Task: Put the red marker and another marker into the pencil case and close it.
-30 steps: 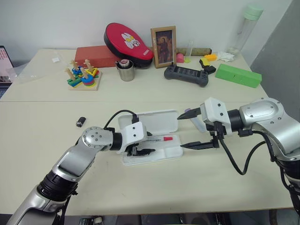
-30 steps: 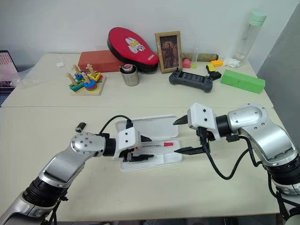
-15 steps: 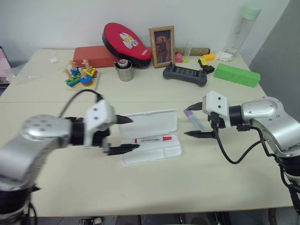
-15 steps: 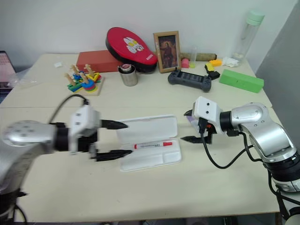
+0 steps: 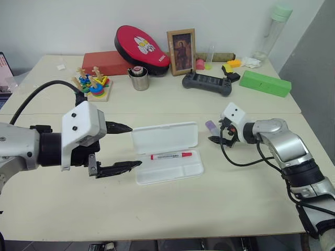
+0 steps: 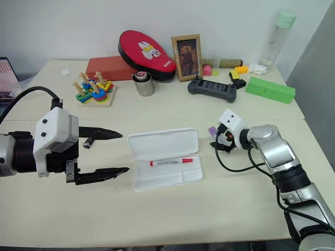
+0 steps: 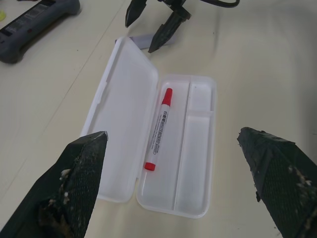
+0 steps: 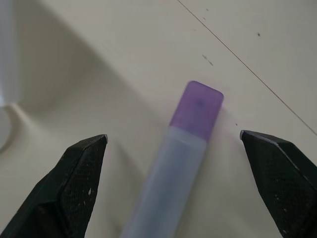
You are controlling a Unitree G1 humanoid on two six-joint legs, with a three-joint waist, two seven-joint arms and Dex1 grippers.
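1. The pencil case (image 5: 167, 152) lies open near the middle of the near table (image 5: 209, 204), its flat lid folded back on the far side and its divided tray on the near side. Bare tabletop runs all along the near edge in front of it.
2. The red marker (image 5: 171, 155) lies lengthwise in the tray's far compartment, red cap to the right. The narrower near compartments hold nothing.
3. The left gripper (image 5: 124, 146) hangs above the table to the left of the case, apart from it, its two black fingers spread wide and holding nothing.
4. The right gripper (image 6: 218, 140) is down at the tabletop just right of the case's far right corner, fingers spread on either side of the purple marker (image 8: 185, 148). No finger visibly touches it.
5. That marker is flat and chunky, with a pale translucent lilac body and a darker purple cap. In the head views only its capped end (image 5: 211, 126) shows beyond the gripper.
6. The case is smooth white plastic with rounded corners.
7. Along the far table stand a green box (image 5: 265, 83), a game controller (image 5: 207, 83), a framed picture (image 5: 182, 51) and a metal cup (image 5: 140, 79), well apart from the case.
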